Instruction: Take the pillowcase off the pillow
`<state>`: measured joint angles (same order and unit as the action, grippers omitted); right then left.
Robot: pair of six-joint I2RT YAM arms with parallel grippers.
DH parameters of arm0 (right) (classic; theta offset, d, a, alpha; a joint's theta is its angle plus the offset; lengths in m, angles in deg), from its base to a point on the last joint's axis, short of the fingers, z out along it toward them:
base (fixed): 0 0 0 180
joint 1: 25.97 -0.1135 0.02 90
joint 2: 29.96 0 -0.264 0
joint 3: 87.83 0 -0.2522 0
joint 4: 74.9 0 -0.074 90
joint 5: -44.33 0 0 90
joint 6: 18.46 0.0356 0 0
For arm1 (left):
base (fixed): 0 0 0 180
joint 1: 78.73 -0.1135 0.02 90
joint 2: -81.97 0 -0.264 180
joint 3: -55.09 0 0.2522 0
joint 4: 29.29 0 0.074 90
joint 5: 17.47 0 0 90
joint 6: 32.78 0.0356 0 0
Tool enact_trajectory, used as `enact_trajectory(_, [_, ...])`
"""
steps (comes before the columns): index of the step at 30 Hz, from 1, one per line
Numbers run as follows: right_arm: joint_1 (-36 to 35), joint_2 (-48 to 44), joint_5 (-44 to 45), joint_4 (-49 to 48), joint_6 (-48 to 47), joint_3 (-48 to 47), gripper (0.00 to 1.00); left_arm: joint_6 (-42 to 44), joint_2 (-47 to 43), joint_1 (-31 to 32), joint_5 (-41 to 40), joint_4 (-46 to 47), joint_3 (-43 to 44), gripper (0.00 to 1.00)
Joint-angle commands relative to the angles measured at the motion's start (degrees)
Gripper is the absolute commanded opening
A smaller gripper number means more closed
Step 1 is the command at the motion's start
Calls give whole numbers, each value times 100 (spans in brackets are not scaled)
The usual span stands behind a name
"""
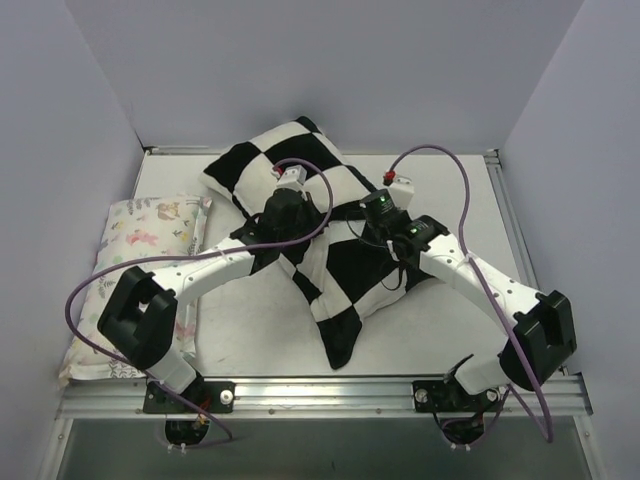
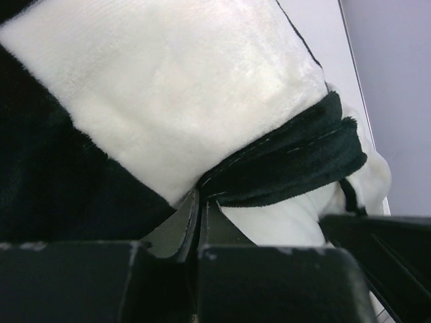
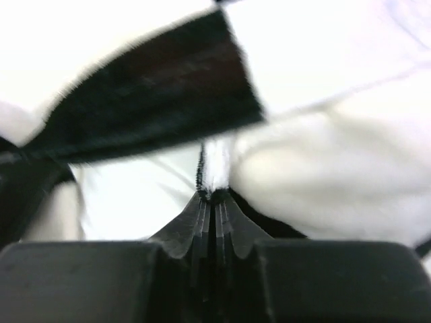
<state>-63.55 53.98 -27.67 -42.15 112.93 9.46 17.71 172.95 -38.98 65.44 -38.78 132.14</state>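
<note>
Left gripper (image 2: 200,204): fingers pressed together on the black stitched hem of the checkerboard pillowcase (image 2: 168,87), where a black square meets a white one. Right gripper (image 3: 212,196): likewise closed tight, pinching a thin upright fold of the same fabric, white with a dark edge.

Beneath the hem in the left wrist view a smooth white bulge (image 2: 286,225) shows. Whether it is the pillow or the cover's white lining cannot be told.

From above, both arms reach in from the near edge and meet over the pillowcase. It lies rumpled at the middle of the table (image 1: 260,340), with one corner pointing toward the back wall and another toward the arm bases. A floral-print pillow (image 1: 150,240) lies along the table's left side, partly under the left arm.
</note>
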Motion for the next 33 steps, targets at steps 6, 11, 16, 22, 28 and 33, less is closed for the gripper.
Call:
enact_trajectory(6, [1050,-2318,-454,264,19,1980,0,-207,631,-239,-485,-199,702,0])
enact_trajectory(11, [1937,-3312,-929,413,1,2876,0,-320,711,-616,-635,-418,1027,0])
enact_trajectory(16, [2291,-3227,-1570,-165,185,3607,0,-76,719,-670,-225,-752,1291,0])
enact_trajectory(22, [2282,-2322,-2290,-1475,519,4108,0,881,772,24,-187,-1585,1915,8])
enact_trajectory(28, [2247,-2479,-2319,-1741,494,4057,0,1664,764,832,-714,-2343,2513,60])
enact_trajectory(33, [2255,-2497,-2283,-1652,449,3986,0,1929,614,1289,-854,-2633,2899,80])
